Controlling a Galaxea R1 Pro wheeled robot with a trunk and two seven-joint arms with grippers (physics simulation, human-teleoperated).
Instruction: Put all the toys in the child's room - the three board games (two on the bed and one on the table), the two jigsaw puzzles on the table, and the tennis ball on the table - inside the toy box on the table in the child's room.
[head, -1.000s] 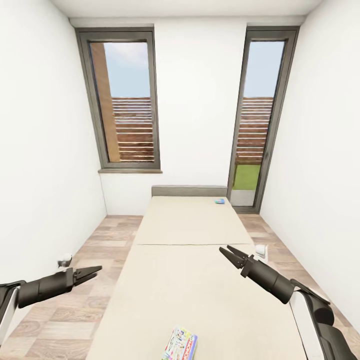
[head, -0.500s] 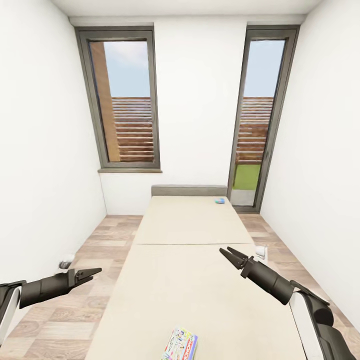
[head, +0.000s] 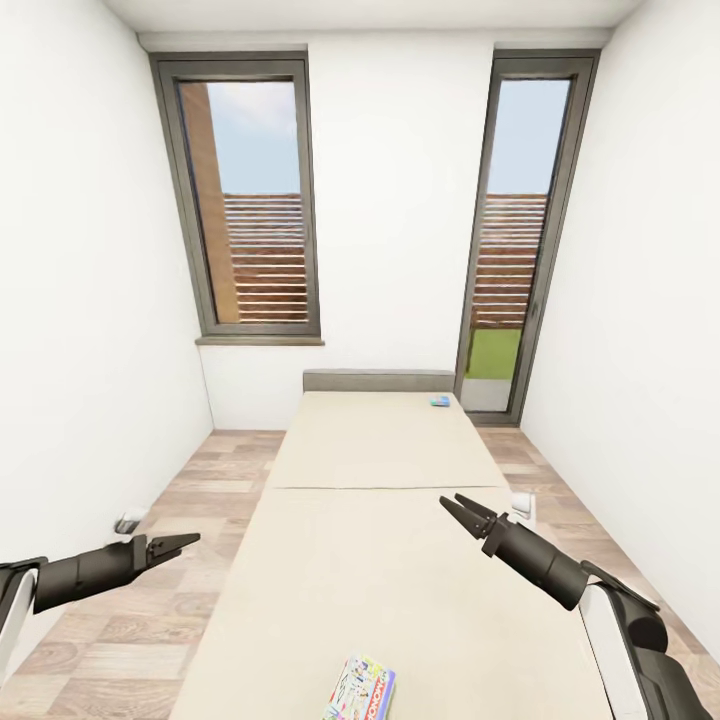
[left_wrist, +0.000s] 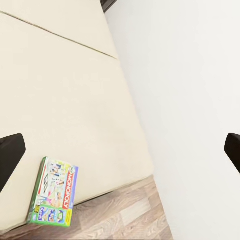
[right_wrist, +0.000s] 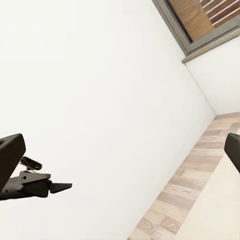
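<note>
The bed (head: 385, 560), with its cream mattress, runs away from me down the middle of the room. A yellow-green-red board game (head: 361, 690) lies flat near its near end and also appears in the left wrist view (left_wrist: 52, 192). A smaller blue board game (head: 439, 402) rests far off by the headboard. My left gripper (head: 185, 543) hovers open over the floor left of the bed, holding nothing. My right gripper (head: 452, 500) hangs open and empty above the mattress's right side. The table, toy box, jigsaw puzzles and tennis ball are out of view.
Wood floor (head: 200, 480) runs along both sides of the bed between white walls. A window (head: 255, 200) and a tall glazed door (head: 515, 240) fill the far wall. Small white cameras sit on my arms at the left (head: 130, 520) and the right (head: 522, 500).
My left arm has sunk slightly and drawn back to the left. The right arm and both board games have stayed put.
</note>
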